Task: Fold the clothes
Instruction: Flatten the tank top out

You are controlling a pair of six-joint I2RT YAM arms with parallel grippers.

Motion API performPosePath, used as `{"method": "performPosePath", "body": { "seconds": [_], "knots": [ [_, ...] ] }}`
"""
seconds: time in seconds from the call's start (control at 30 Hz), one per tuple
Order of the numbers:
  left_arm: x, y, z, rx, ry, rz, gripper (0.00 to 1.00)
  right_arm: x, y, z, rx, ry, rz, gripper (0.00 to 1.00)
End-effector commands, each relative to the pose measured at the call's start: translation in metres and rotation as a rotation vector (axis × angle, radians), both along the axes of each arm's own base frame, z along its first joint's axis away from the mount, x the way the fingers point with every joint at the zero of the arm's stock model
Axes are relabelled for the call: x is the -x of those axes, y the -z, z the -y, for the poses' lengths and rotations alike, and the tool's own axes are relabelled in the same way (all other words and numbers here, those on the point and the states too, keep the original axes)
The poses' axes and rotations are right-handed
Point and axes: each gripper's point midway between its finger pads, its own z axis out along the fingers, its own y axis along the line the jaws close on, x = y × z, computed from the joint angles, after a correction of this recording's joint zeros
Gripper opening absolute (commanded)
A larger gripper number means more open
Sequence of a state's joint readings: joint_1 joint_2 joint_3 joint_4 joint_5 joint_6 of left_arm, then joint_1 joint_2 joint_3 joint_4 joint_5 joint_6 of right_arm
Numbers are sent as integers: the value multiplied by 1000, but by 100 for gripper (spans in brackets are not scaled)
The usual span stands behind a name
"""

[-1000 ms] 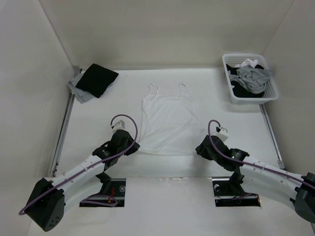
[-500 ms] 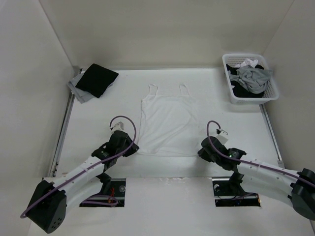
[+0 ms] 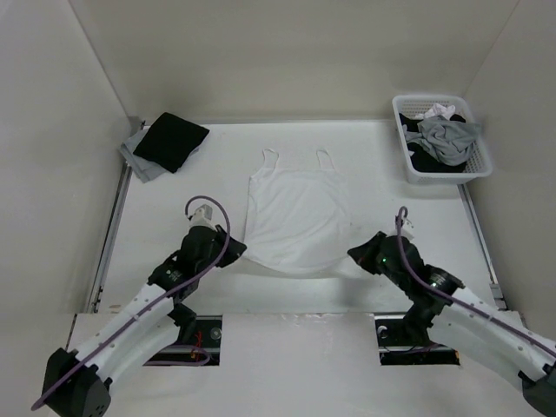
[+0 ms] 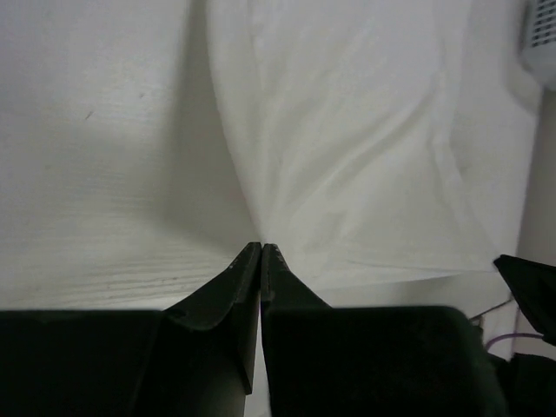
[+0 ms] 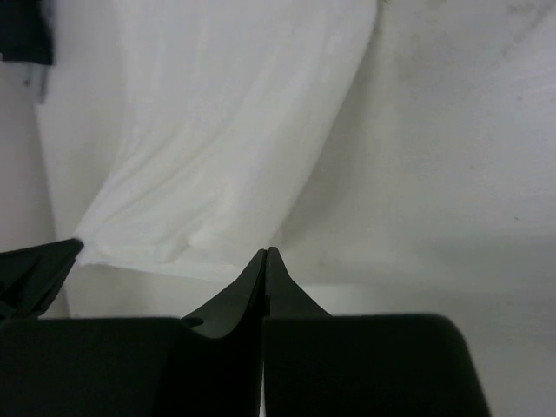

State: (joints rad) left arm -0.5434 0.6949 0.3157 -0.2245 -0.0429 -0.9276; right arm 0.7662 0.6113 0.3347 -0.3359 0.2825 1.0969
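White table [image 3: 400, 208]. Near edge: left gripper [image 3: 236, 253] and right gripper [image 3: 354, 254], each pinched closed on a hem corner of the white top [image 3: 295, 217], which lies mid-table. Far right: basket [image 3: 402, 143] holding grey garment [image 3: 447, 137], black and white pieces.

Bare table [image 3: 165, 204] open either side of white top [image 3: 295, 217] and beyond its straps up to back wall [image 3: 287, 61]; black garment [image 3: 171, 139] fills far-left corner; basket [image 3: 447, 177] fills far-right corner; left gripper [image 3: 241, 254], right gripper [image 3: 352, 254] pinch near hem corners, their arms barring near table edge.
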Motion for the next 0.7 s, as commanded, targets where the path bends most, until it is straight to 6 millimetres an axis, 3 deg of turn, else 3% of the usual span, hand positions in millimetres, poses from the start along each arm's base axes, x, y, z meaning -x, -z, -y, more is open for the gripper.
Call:
{"method": "performPosePath", "body": {
  "seconds": [0.0,0.03,0.07,0.23,0.37,0.43,0.5,0.67],
  "knots": [
    [-22,-105,11,139,-6,230,1,-9,-103,4,-52,-5,217,0],
    [-23,-133,10,162,-7,285,1,-7,-124,8,-49,-8,253,0],
    [-23,-168,8,186,-9,353,1,-2,-159,13,-53,-14,316,0],
    [-10,-298,-11,264,-38,609,1,25,-291,36,-112,-43,544,0],
    [5,-374,-32,285,-91,760,1,37,-361,44,-151,-67,646,0],
    [5,-393,-39,283,-118,801,2,36,-377,35,-125,-96,674,0],
    [-7,-393,-41,255,-151,796,2,30,-383,22,-77,-105,693,0],
    [-59,-343,-30,219,-209,680,2,-12,-369,-9,31,-104,691,0]
  ]
}}
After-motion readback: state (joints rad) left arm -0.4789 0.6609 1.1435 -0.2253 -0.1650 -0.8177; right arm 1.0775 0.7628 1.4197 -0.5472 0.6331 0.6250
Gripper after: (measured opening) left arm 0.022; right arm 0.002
